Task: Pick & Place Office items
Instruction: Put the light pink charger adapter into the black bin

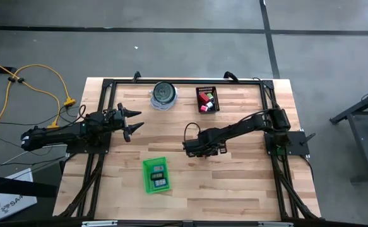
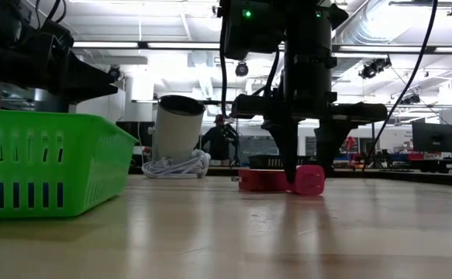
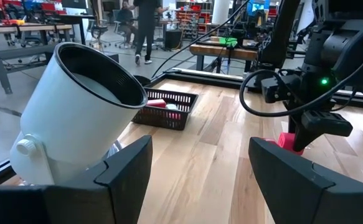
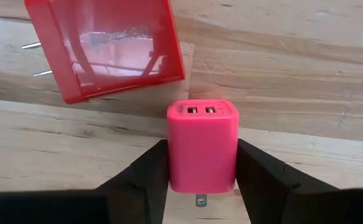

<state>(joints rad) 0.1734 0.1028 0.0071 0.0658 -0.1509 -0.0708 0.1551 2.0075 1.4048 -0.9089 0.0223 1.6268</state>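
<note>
A pink charger block (image 4: 201,143) with two USB ports lies on the table near its middle, and my right gripper (image 4: 201,183) is shut on it. The low view shows the same block (image 2: 311,180) and gripper (image 2: 307,164). A larger red block (image 4: 106,43) with metal prongs lies flat just beyond the pink one; in the low view the red block (image 2: 260,180) is beside it. In the high view my right gripper (image 1: 202,150) is at the table's middle. My left gripper (image 1: 130,123) hangs open over the left side, holding nothing. My right gripper pinches the pink charger block between its two fingers, on two opposite side faces (image 4: 172,163). The fingers (image 2: 291,159) come from above, pointing down. The block's underside (image 2: 311,192) rests on the table.
A green plastic tray (image 1: 146,178) holding small pieces stands near the table's near edge; the low view shows the tray (image 2: 47,163) at left. A dark mesh basket (image 1: 216,101) with red and pink pieces and a round white container (image 3: 75,112) on a cable coil stand along the far edge.
</note>
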